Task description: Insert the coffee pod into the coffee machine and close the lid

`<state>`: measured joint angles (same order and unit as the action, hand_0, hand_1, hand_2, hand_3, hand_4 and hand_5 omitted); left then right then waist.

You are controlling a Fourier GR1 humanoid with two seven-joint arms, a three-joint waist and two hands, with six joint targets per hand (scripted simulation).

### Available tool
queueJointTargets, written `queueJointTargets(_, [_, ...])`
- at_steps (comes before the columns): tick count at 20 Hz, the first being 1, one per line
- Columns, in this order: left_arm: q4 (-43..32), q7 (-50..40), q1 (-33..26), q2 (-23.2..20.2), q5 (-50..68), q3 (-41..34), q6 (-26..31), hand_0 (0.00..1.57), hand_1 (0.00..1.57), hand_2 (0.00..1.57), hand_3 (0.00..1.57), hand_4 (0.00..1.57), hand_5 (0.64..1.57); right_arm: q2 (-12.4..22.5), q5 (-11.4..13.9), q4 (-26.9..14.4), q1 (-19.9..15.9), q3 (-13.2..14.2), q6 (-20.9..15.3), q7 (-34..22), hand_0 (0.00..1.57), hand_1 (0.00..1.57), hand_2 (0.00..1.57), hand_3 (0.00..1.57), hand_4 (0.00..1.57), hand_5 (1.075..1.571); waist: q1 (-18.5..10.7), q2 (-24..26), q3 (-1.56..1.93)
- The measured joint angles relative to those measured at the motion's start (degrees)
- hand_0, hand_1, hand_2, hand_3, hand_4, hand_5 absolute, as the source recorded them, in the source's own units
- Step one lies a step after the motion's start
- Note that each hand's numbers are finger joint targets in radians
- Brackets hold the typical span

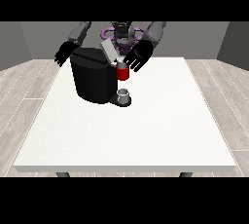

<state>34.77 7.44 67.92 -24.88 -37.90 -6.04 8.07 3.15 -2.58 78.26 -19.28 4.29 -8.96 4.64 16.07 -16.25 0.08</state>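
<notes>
A black coffee machine (pixel 91 79) stands on the white table (pixel 146 130) at the back left of centre. Its grey lid (pixel 108 51) stands tilted open above the machine's top. A red part (pixel 123 73) shows at the machine's front right, over a small grey cup (pixel 124 95) on the drip base. The hand at the view's right (pixel 138 56) hovers just above and right of the red part, fingers spread and relaxed, holding nothing that I can see. The hand at the view's left (pixel 63 53) hangs open behind the machine's left side. The grey coffee pod is visible at the top of the red part.
The robot's torso (pixel 121 35) stands behind the table's far edge. Wide bare tabletop lies in front of and to the right of the machine. A wooden floor surrounds the table.
</notes>
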Motion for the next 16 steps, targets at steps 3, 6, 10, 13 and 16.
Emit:
queueJointTargets(3, [-0.08,0.61,-0.15,-0.24,-0.59,0.29,-0.04,1.07,1.07,1.12,0.95,0.38,1.571,-0.67,0.59,0.18,0.15,-0.48,-0.95,-0.1,0.0,0.0,0.0,0.0,0.48,1.571,-0.19,0.24,-0.01])
queueJointTargets(6, [-0.31,0.32,-0.03,-0.39,-0.99,0.4,0.37,1.05,1.05,1.12,0.96,0.36,1.571,-1.09,0.82,0.1,0.51,-0.88,-1.27,-0.5,0.0,0.0,0.0,0.0,0.42,1.571,-0.29,0.87,-0.03])
queueJointTargets(10, [-0.16,0.48,-0.21,0.01,-1.48,0.53,-0.08,1.02,1.02,1.09,0.9,0.37,1.571,-0.69,0.72,-0.12,0.14,-0.61,-1.14,-0.63,0.0,0.0,0.0,0.0,0.45,1.571,-0.36,0.97,-0.05])
queueJointTargets(13, [0.01,2.05,-0.74,-0.19,-2.13,1.17,0.18,0.0,0.0,0.38,0.11,0.0,1.571,-0.51,0.67,0.02,-0.41,-0.4,-1.43,-1.42,0.0,0.0,0.0,0.0,0.42,1.571,-0.67,0.94,0.02])
queueJointTargets(16, [0.07,2.8,-1.0,-0.84,-3.03,2.17,1.85,0.0,0.0,0.0,0.0,0.0,1.571,-0.26,0.09,-0.7,0.34,0.06,-0.76,-0.7,0.0,0.0,0.0,0.0,0.35,1.571,-0.86,1.21,0.02])
